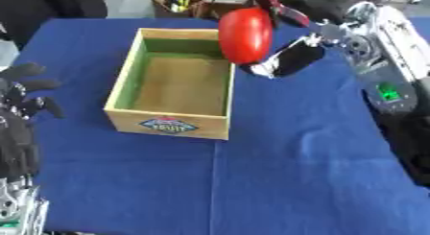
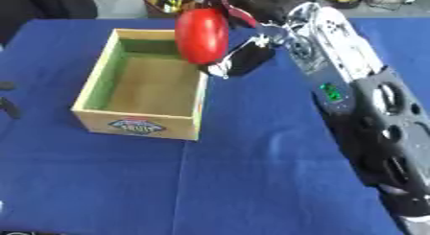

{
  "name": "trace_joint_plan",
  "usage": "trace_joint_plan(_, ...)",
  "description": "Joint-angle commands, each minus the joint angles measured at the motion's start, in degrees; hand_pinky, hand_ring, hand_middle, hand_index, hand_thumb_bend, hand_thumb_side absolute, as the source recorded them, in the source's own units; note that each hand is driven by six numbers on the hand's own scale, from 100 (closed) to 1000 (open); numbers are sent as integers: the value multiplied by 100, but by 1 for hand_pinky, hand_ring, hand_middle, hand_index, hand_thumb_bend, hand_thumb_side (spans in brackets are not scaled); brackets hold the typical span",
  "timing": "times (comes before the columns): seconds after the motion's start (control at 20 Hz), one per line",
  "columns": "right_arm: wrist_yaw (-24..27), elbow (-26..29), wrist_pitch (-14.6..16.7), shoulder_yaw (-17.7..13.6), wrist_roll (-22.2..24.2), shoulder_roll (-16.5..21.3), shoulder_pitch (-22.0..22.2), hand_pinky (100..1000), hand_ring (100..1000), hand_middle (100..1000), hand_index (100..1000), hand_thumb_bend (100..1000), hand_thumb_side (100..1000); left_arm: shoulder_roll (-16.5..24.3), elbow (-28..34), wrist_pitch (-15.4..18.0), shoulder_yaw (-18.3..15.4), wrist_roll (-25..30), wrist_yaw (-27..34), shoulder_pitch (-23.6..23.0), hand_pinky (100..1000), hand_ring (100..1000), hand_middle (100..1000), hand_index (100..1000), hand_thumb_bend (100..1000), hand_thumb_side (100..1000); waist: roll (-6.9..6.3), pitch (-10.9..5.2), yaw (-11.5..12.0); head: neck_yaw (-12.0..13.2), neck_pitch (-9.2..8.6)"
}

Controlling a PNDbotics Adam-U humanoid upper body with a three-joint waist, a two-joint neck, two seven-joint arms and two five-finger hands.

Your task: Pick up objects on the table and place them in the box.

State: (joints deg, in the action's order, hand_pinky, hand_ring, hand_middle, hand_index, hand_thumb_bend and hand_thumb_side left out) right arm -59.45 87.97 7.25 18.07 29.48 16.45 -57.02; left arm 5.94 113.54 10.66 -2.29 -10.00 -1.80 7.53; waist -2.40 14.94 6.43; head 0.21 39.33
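Above 1 box, 1 red object.

The right arm comes in from the near right and stretches toward the far middle, its black and silver forearm lying slantwise, a small green light on its upper face. At its end the right hand is held up at the far side, fingers curled round a red object; a dark part, seemingly the thumb, sits below on the right of it. The left hand rests at the left edge, palm low and fingers up, spread and relaxed, holding nothing. Its wrist shows silver in the near left corner.
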Motion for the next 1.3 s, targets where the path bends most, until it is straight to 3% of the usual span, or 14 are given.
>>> trace_joint_plan(0.05,-162,-345,-26,9,-2,-387,-392,720,661,358,579,100,498,18,106,8,35,39,39,42,294,584,625,697,100,959,6,-70,33,-25,-70)
trace_joint_plan(0.6,-985,-1798,3,-188,-91,-1538,-881,715,655,353,577,100,481,-2,106,6,66,89,72,82,294,583,626,696,100,961,30,-4,217,-91,-90)
trace_joint_plan(1.3,-2119,-3352,-288,-729,-805,-1968,-906,701,653,358,571,100,467,-49,106,2,82,135,101,101,294,581,628,697,100,963,7,94,318,-156,-148)
